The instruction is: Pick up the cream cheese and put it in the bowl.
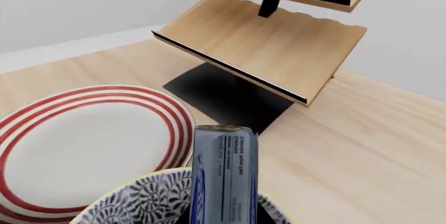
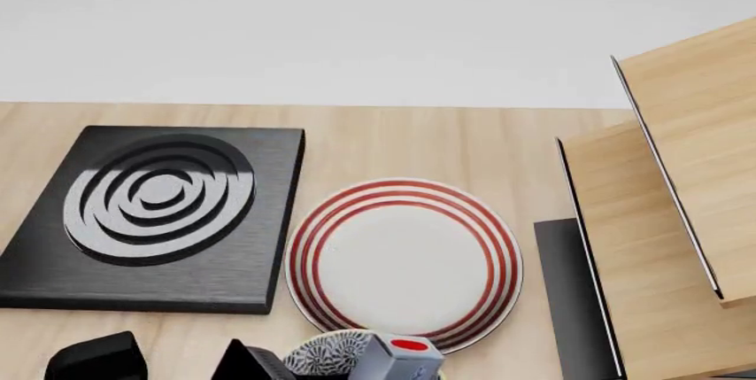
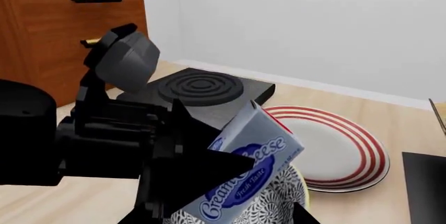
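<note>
Head view, left to right: black burner slab (image 2: 154,217) lying flat beside red-ringed plate (image 2: 405,263), hardly any wood between them; tiered wooden rack (image 2: 661,221) crowding the right edge. Left gripper (image 3: 202,156) clamping the cream cheese (image 3: 247,169), tilted over the bowl (image 3: 272,208). Right gripper showing only its fingertips in the right wrist view, open.

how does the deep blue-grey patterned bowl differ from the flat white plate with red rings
The deep round bowl with the dense blue-grey leafy pattern is tall-walled; the flat white plate with red rings is shallow. The bowl's decoration covers its inner wall, with a thin yellowish rim line; the plate has only concentric red rings round a plain white middle. The silver-grey cream cheese box stands tilted over the bowl; nothing lies on the plate. Both are round and rest on the wooden table.
</note>
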You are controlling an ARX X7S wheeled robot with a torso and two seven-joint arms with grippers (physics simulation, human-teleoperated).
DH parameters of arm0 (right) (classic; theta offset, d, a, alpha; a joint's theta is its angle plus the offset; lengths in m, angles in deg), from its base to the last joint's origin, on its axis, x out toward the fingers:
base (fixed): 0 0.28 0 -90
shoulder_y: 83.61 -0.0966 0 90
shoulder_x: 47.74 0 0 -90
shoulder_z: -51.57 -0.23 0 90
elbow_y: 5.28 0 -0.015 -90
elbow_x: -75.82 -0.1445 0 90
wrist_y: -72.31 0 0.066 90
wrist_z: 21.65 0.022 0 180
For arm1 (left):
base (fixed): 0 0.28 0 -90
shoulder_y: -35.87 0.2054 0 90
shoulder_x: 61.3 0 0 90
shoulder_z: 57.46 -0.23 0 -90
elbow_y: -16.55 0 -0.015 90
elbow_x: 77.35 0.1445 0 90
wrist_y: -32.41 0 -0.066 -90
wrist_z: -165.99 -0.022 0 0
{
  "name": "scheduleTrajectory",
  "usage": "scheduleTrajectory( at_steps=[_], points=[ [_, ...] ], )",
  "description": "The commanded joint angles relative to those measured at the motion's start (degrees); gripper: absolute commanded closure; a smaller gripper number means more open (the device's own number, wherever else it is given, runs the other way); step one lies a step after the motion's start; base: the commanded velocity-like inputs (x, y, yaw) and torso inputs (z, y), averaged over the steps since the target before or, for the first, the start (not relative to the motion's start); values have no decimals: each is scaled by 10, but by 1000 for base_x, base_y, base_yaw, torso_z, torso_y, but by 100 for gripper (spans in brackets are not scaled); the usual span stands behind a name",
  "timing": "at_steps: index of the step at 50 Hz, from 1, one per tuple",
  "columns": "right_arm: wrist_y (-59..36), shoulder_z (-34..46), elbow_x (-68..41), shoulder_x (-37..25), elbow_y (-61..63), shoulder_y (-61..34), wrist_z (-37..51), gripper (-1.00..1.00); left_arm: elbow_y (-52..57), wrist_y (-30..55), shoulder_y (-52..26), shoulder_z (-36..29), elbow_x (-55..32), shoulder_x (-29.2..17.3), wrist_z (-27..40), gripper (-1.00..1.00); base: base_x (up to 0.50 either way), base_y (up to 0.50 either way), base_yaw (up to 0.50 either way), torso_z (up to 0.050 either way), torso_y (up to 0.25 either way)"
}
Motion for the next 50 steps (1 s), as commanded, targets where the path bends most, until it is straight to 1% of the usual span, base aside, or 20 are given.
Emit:
scheduleTrajectory(
  at_steps=[1,42,43,50],
  points=[
    [0,2,0,0,0,-1,0,-100,5,0,-5,3,-13,0,9,100,0,0,0,0,0],
    [1,2,-1,-4,2,-2,6,-100,8,6,-11,3,-28,-5,19,100,0,0,0,0,0],
    [1,3,-2,-4,2,-2,4,-100,6,1,-10,3,-24,-5,21,-100,0,0,0,0,0],
    [-1,5,-2,-3,0,-4,4,-100,5,6,-12,5,-31,-5,22,-100,0,0,0,0,0]
  ],
)
